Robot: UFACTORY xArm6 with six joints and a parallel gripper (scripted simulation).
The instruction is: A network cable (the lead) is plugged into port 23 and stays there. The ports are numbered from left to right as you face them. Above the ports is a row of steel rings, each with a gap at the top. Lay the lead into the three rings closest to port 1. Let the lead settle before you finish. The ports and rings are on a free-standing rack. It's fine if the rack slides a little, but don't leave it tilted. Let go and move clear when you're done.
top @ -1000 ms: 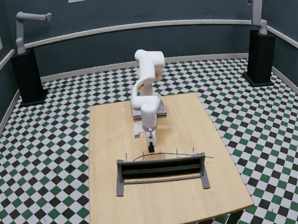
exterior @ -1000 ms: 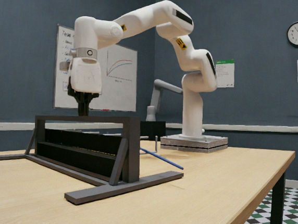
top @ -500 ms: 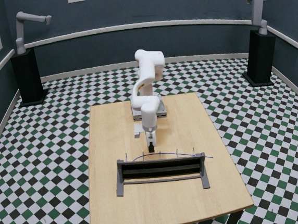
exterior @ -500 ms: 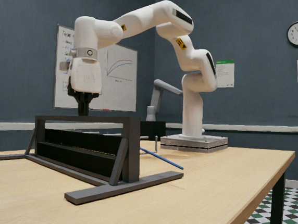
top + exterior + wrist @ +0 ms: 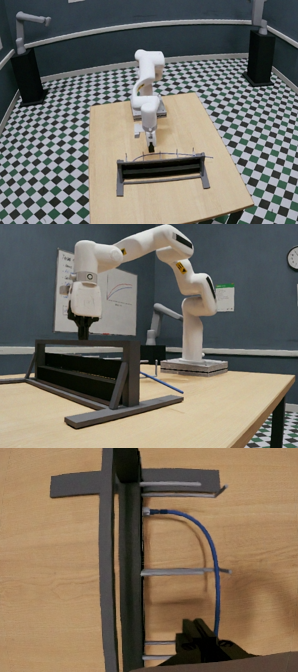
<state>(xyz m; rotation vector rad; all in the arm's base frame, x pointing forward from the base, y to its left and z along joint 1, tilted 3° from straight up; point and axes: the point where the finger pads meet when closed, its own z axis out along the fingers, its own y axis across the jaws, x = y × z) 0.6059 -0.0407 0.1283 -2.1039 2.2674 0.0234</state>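
Observation:
The blue lead point(image 5: 138, 157) point(image 5: 162, 382) point(image 5: 216, 553) is plugged into the rack point(image 5: 120, 179) point(image 5: 131, 375) point(image 5: 107, 573) near its left end in the top view. It bows out, runs along the ring side, and its free end sticks out past the rack's other end. Steel rings point(image 5: 177, 153) point(image 5: 156, 368) point(image 5: 175, 572) project from the rack. The lead crosses the ring nearest mid-frame in the wrist view; whether it lies inside the farther rings I cannot tell. My gripper point(image 5: 151, 151) point(image 5: 83, 338) point(image 5: 190, 634) is shut and empty, above the ring side, with the lead beside its fingers.
The rack stands upright on its feet point(image 5: 206, 181) point(image 5: 125, 412) point(image 5: 75, 484) on the wooden table point(image 5: 109, 208) point(image 5: 234, 406) point(image 5: 40, 598). Its top bar point(image 5: 86, 343) lies close to my fingers in the exterior view. The arm's base point(image 5: 161, 110) point(image 5: 194, 368) is behind.

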